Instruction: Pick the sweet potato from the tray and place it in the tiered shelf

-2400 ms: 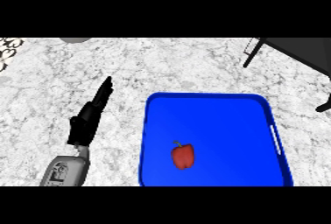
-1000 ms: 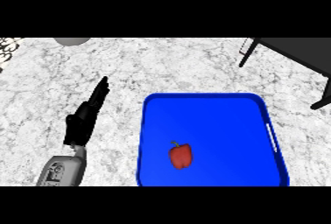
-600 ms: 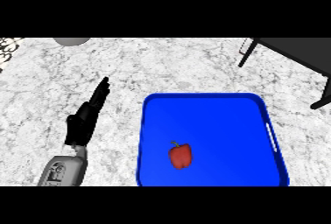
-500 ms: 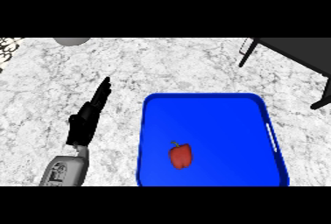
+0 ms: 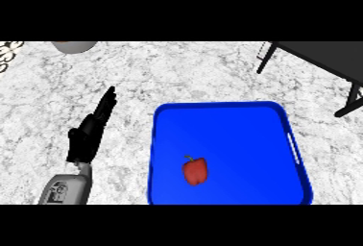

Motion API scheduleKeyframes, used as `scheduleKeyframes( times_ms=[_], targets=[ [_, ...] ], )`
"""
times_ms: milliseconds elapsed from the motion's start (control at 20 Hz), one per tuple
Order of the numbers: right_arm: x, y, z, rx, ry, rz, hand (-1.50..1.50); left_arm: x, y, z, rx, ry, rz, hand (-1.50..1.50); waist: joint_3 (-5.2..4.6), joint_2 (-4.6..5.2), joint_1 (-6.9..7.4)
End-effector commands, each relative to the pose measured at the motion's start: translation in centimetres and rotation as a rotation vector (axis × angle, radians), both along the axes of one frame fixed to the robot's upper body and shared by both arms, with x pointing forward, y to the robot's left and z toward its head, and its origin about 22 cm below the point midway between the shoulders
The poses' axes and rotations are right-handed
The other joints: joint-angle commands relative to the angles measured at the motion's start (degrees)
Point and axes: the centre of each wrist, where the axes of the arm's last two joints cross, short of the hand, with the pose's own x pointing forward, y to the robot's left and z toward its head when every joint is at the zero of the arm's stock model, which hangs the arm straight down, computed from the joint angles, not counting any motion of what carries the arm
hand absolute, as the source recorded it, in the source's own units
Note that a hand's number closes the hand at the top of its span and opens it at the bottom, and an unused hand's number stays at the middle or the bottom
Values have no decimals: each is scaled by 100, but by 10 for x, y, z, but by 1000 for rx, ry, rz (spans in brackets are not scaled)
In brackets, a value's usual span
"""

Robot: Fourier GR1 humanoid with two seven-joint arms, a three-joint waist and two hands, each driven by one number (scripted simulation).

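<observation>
Left hand (image 5: 90,129) over counter (image 5: 212,72), left of tray, fingers straight and pointing up-view, holding nothing. Barely shifted against pictures from moments ago; view itself drifted slightly. Right hand not in view.

Blue tray (image 5: 162,144) at centre-right. Only item in it: red vegetable with short stem (image 5: 195,171), looks like bell pepper, not sweet potato; lying in lower half, same spot as before.

Dark shelf (image 5: 319,60) at top right, only legs and edge visible; nothing seen on it.

Judgement: no real progress across these pictures; vegetable in tray, well apart from shelf.

tray (image 5: 284,120): 1 | red pepper (image 5: 195,171): 1 | hand (image 5: 89,134): 1 | shelf (image 5: 319,60): 1
</observation>
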Motion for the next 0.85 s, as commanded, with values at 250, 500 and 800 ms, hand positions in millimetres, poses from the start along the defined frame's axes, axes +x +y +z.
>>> scheduleKeyframes(
  times_ms=[250, 500, 800],
  targets=[
    [-59, -17, 3, 263, 38, -43, -150, -5, 29, -3, -10, 19, 51, 0, 1, -115, -280],
    [-92, -22, -7, 268, 150, -45, -150, -12, 13, -4, 8, 34, 75, 0, 7, -204, -464],
    [-156, -13, -16, 273, 132, 32, -150, -12, 14, -8, -11, 29, 70, 0, 4, -194, -547]
  ],
)
